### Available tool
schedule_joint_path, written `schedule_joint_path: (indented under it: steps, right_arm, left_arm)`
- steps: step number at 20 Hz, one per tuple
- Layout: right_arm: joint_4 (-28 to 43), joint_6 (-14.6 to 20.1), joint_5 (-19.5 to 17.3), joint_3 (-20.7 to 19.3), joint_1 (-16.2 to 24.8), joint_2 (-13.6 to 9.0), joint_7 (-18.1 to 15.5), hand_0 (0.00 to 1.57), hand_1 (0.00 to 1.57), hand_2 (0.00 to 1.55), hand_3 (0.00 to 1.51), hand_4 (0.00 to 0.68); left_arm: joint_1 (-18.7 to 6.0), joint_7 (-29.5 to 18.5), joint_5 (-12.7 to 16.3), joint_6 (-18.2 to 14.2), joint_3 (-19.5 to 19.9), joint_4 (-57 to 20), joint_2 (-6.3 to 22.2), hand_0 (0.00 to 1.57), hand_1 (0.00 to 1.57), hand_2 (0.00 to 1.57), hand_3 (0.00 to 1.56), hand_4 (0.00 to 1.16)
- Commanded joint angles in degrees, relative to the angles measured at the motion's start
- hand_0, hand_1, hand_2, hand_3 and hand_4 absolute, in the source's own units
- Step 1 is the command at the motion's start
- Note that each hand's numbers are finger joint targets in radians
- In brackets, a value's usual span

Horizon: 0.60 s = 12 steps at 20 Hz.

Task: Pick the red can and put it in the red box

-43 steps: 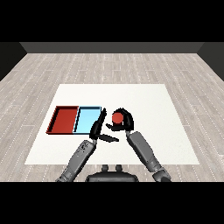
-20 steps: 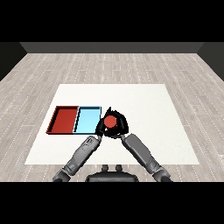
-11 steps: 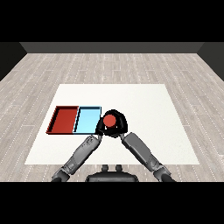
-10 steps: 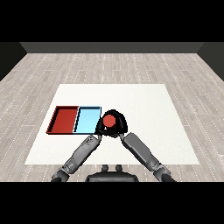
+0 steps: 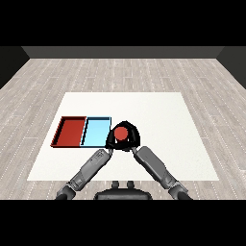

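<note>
I can read no brand, label or writing on anything from here; the red can (image 5: 121, 133) shows me only its plain red top. My right hand (image 5: 132, 139) comes up from the lower right on its grey forearm, angled inward toward the middle of the tabletop (image 5: 158, 115), and its black fingers curl round the can, so I count that hand as holding it. My left hand (image 5: 110, 142) rises from the lower left on its own forearm, also angled inward, and meets the can on its left side; the dark fingers blend with those of the other hand there, so I cannot tell whether the left hand is wrapped round the can or only lies against it. The can sits between the two hands, with black fingers arching over its far edge and down both sides. Whether it stands on the tabletop or is lifted off it, I cannot tell from this view. It lies just beside the near right corner of the light blue tray (image 5: 96, 131), outside the tray's rim. The red tray (image 5: 70, 131) lies touching the blue one on its left side, so the blue tray is between the can and the red tray. Both trays lie flat toward the left part of the white tabletop, and the can is in neither of them.
</note>
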State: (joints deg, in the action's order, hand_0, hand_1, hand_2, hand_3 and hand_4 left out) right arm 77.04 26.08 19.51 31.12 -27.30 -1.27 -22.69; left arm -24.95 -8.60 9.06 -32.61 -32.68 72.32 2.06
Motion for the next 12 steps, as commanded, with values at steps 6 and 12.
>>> schedule_joint_path:
  steps: [6, 12]
  right_arm:
    - [-3.1, -1.0, 1.5, 0.1, -0.8, 1.2, -3.6, 1.49, 1.49, 1.45, 1.40, 0.545]
    - [2.9, -4.2, -0.1, -0.7, 0.3, 1.2, 1.6, 0.00, 0.00, 0.00, 0.00, 0.000]
  left_arm:
    - [0.0, -0.8, -1.2, 0.2, 1.0, 2.4, -1.9, 1.57, 1.57, 1.53, 1.43, 0.93]
    - [-1.0, -1.8, 1.4, -0.7, 0.5, 1.2, -2.0, 1.57, 1.57, 1.57, 1.49, 1.14]
